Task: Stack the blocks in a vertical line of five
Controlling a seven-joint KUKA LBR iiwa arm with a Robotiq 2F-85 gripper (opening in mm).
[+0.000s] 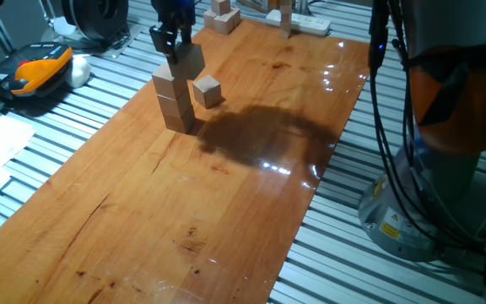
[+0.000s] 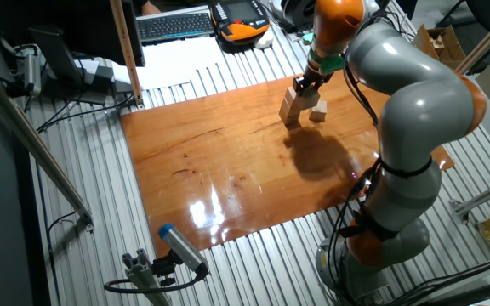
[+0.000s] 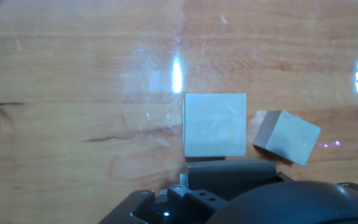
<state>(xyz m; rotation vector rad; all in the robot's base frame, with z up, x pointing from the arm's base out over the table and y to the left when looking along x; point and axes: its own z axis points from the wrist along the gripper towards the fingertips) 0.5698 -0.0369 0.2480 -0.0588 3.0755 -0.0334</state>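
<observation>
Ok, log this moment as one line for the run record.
stack: three blocks high | gripper: holding block beside stack top | loose block: on table right of stack

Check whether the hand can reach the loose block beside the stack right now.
Not right now. The loose block lies apart from the stack with its top uncovered, but the hand, which is beside the stack top, is already holding another block.
</observation>
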